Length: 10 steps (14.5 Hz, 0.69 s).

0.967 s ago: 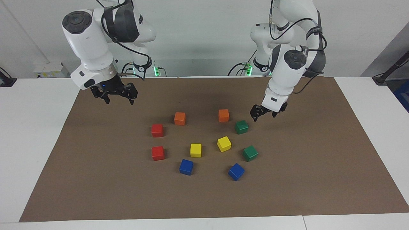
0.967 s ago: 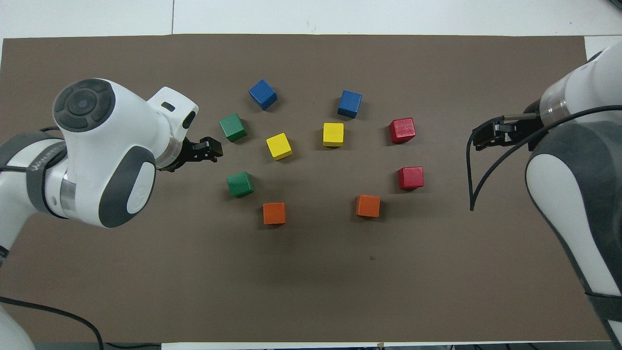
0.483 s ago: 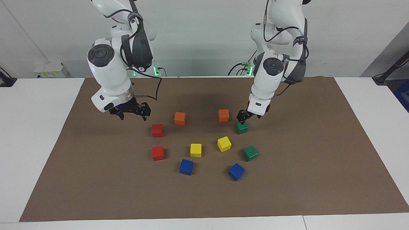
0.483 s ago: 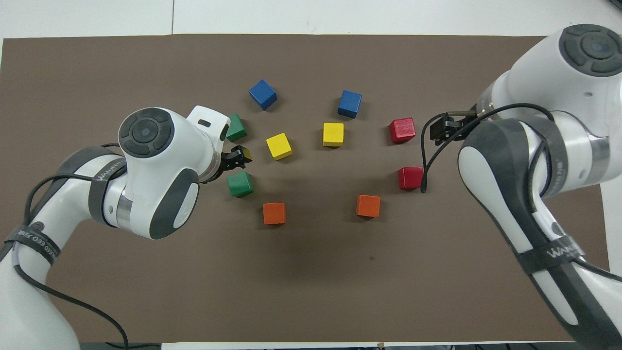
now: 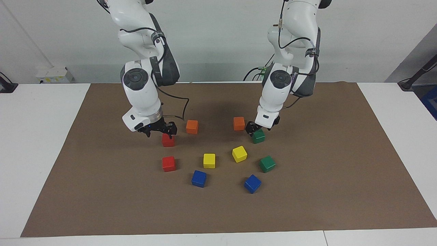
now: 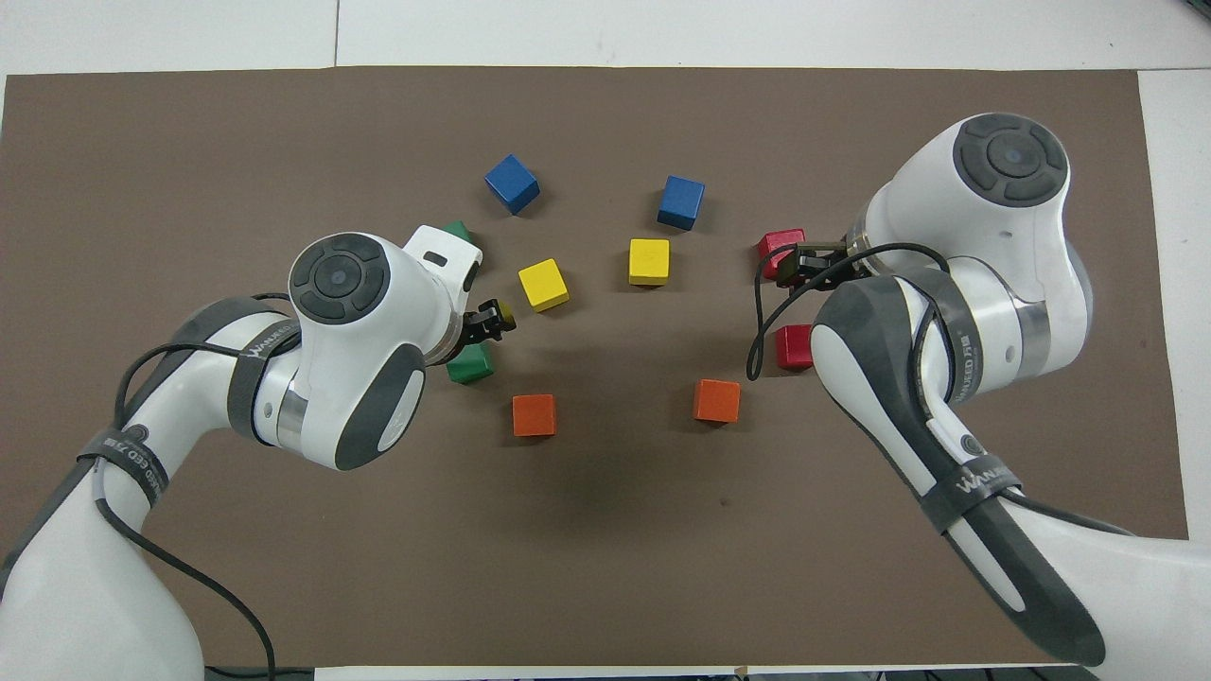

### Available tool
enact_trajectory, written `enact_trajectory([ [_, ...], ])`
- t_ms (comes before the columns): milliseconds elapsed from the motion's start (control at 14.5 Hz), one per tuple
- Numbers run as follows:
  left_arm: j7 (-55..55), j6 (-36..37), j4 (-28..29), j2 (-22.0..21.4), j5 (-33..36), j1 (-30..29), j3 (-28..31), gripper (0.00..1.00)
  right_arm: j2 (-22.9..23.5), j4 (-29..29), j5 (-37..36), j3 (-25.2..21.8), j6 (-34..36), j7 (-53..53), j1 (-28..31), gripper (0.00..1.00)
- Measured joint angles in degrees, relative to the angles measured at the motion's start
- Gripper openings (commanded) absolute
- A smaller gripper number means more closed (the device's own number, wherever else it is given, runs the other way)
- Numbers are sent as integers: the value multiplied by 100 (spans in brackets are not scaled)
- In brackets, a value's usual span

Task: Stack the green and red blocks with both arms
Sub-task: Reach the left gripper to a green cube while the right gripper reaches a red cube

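Two red blocks lie toward the right arm's end of the brown mat, one nearer to the robots than the other. My right gripper hangs open just over the nearer one. Toward the left arm's end are two green blocks, one nearer to the robots than the other. My left gripper is open, low over the nearer green block's edge. In the overhead view the left wrist covers most of the farther green block and part of the nearer one, and the right arm hides part of the nearer red block.
Two orange blocks sit close to the grippers, nearest to the robots. Two yellow blocks lie mid-mat, and two blue ones farthest out. The brown mat covers the white table.
Both arms have swung in toward the middle and come down: the right gripper from the mat's edge to over the nearer red block, the left gripper to over the nearer green block.
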<state>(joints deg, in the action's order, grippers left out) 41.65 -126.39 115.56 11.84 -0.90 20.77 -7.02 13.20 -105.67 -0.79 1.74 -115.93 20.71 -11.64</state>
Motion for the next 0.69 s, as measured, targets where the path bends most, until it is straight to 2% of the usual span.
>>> enact_trajectory([
  [207,-308,-5,37,133,3,73,0,100,-27,-447,1,-2,-415,7,1,100],
  [691,-455,-145,210,153,3,72,38,100,-237,-1016,7,6,-791,7,-107,100],
])
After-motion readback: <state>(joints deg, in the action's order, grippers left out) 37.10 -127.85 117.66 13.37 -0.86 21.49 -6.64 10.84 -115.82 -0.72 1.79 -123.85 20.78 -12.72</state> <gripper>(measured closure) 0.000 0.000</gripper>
